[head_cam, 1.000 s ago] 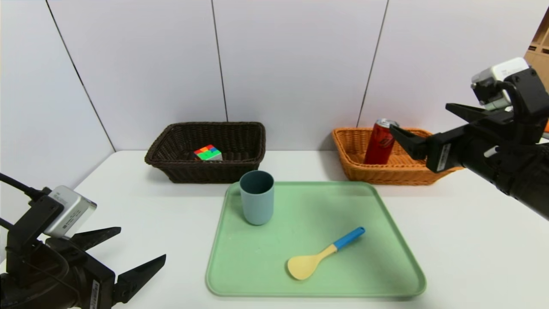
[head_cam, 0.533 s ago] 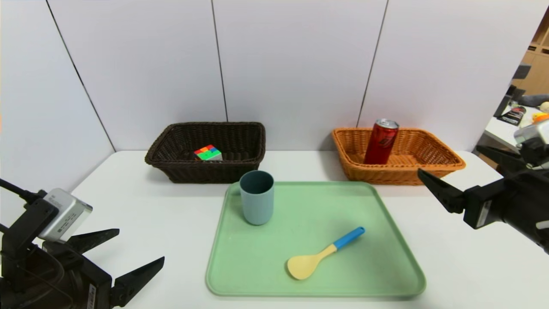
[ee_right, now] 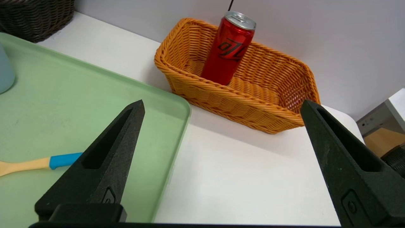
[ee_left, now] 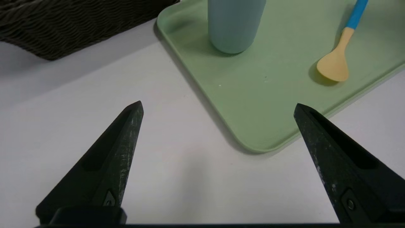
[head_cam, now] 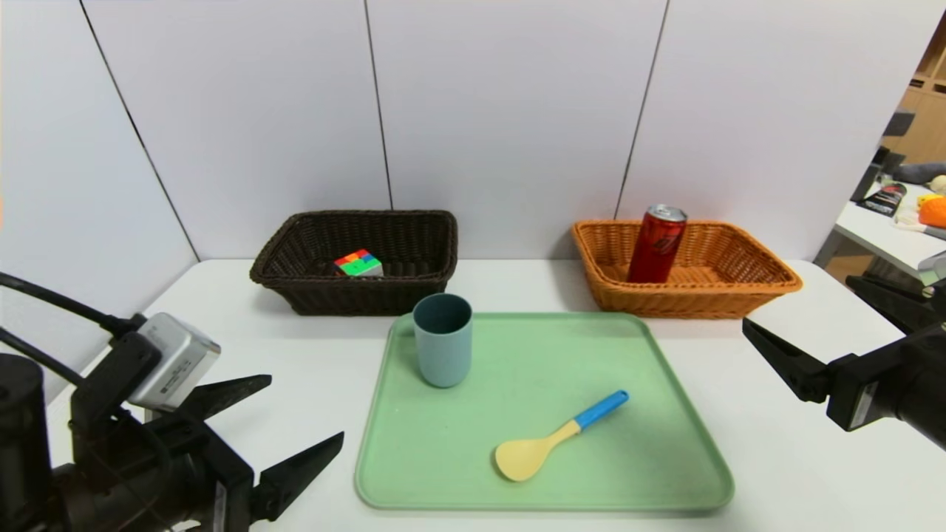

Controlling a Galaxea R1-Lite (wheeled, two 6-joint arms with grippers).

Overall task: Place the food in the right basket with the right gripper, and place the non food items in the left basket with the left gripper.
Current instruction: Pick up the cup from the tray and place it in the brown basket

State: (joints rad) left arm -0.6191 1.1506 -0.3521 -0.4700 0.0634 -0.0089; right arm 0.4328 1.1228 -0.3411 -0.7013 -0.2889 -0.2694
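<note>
Right gripper [head_cam: 802, 325] withdrawn — can [head_cam: 656, 244] (upright) apparently well beyond fingertips

Count: two baskets, one dark brown [head_cam: 355, 260] and one orange [head_cam: 687, 270]; one red can [head_cam: 656, 244]; one puzzle cube [head_cam: 358, 264]; one cup [head_cam: 443, 339]; one spoon [head_cam: 558, 437]; one green tray [head_cam: 543, 414]; two grippers, left [head_cam: 299, 417] and right [head_cam: 802, 318].

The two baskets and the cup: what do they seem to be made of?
Dark basket: woven wicker or rattan-like strands, matt dark brown; the weave ridges show. Orange basket: the same kind of weave, orange-tan with a slight sheen; it could be natural or plastic cane. Cup: probably plastic, smooth matt blue-grey, with one even colour and no seams.
</note>
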